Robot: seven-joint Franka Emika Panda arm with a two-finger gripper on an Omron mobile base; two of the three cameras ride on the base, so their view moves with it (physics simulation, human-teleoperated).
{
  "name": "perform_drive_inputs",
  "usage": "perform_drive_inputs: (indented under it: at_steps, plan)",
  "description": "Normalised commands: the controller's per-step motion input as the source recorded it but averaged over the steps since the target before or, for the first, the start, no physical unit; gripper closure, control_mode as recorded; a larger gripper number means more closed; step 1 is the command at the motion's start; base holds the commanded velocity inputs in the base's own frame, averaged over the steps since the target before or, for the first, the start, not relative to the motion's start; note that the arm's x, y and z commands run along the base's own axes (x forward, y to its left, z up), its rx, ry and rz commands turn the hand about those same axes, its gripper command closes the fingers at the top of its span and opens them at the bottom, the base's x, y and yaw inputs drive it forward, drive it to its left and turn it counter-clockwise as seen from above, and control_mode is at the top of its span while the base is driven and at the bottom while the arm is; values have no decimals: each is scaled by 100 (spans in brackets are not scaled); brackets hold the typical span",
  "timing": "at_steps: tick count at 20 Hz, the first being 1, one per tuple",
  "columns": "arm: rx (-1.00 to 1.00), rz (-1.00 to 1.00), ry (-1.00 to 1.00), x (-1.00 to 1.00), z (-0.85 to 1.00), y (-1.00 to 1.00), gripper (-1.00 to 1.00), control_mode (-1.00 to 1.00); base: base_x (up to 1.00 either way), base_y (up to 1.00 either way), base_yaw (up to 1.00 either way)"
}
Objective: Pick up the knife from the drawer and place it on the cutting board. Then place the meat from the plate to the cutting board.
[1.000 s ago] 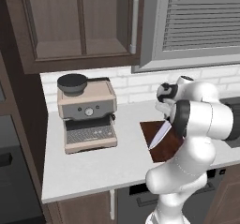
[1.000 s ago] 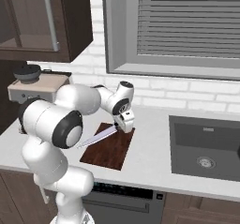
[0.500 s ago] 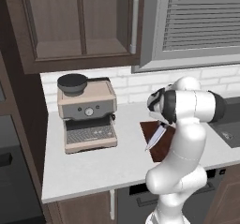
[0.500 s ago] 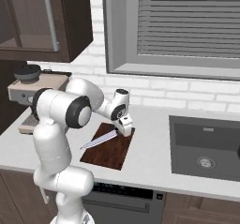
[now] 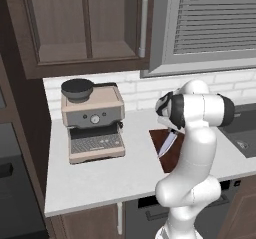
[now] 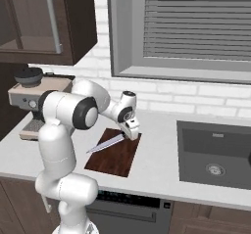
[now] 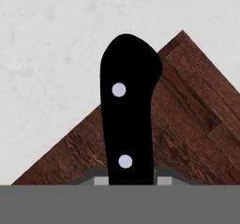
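Black-handled, silver-bladed knife (image 6: 109, 142); reddish-brown wood-grained cutting board (image 6: 113, 154); pale speckled counter (image 6: 157, 159).

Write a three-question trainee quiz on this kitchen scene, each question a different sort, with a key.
1. True or false: the end effector is shut on the knife.
2. Multiple choice: what lies under the knife's blade in the right base view? A) the sink B) the cutting board C) the espresso machine
3. Fill in: in the hand view, the knife's black handle shows ___ silver rivets.

Key: 1 true; 2 B; 3 two.
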Motion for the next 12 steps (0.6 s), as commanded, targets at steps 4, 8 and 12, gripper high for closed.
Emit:
perform_drive_inputs:
  at_steps: [4,8,12]
  plan:
    - [0,9,-13,-44,-3,-1,-100,-100,0,0,0]
    - [0,10,-14,-57,0,-13,-100,-100,0,0,0]
    - [0,5,-6,-18,0,-5,-100,-100,0,0,0]
